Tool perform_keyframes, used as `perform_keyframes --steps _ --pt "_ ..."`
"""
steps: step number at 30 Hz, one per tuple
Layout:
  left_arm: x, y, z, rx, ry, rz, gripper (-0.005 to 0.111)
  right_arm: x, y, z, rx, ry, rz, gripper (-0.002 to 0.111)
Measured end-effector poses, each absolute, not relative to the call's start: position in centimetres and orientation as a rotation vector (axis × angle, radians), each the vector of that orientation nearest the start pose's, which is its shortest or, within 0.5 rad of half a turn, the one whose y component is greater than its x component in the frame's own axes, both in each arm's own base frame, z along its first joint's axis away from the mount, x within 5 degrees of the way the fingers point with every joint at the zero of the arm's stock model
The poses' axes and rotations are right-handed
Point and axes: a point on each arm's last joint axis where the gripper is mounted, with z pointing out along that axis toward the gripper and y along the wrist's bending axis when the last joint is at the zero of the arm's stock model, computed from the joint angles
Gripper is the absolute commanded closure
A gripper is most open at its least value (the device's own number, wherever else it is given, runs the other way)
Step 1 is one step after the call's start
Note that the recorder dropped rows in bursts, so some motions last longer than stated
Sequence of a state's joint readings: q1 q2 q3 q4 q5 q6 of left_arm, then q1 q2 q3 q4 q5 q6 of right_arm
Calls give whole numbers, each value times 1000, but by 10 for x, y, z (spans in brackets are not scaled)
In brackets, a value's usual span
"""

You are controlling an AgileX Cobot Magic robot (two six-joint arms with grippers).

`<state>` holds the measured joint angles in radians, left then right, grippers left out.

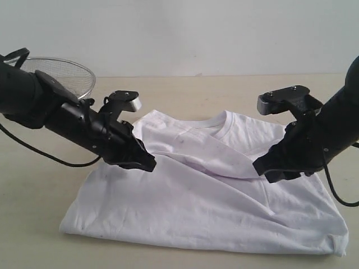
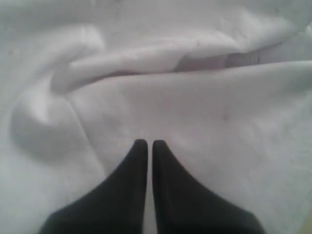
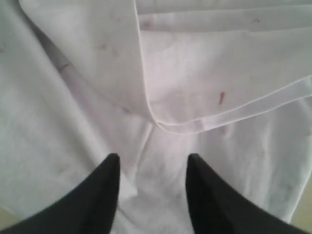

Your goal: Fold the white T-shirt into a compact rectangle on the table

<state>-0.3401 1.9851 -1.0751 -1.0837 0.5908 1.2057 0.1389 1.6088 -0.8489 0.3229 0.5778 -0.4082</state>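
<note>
White T-shirt (image 1: 213, 196) on beige table (image 1: 33, 190), left claw (image 2: 146, 143) closed, right claw (image 3: 152, 160) parted

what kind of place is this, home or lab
Probably a robotics lab bench: a black left gripper and right gripper over a pale table, a blank wall behind, with a white T-shirt and wire-mesh basket set out.

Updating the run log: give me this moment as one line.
white T-shirt: partly folded, on table | left gripper: shut, over shirt | right gripper: open, over shirt
</note>
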Motion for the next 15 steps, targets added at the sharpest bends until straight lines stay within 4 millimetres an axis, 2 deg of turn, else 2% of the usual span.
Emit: perform_keyframes --steps 2,6,11,15 --pt "333 -173 125 866 2485 -674 102 285 56 178 -422 2762 244 55" --pt "341 -169 124 816 2464 -565 102 296 55 168 -396 2718 206 55" --pt "343 -168 123 802 2461 -537 102 302 55 158 -370 2700 201 55" --pt "343 -168 111 808 2492 -534 102 303 60 158 -411 2677 261 55"
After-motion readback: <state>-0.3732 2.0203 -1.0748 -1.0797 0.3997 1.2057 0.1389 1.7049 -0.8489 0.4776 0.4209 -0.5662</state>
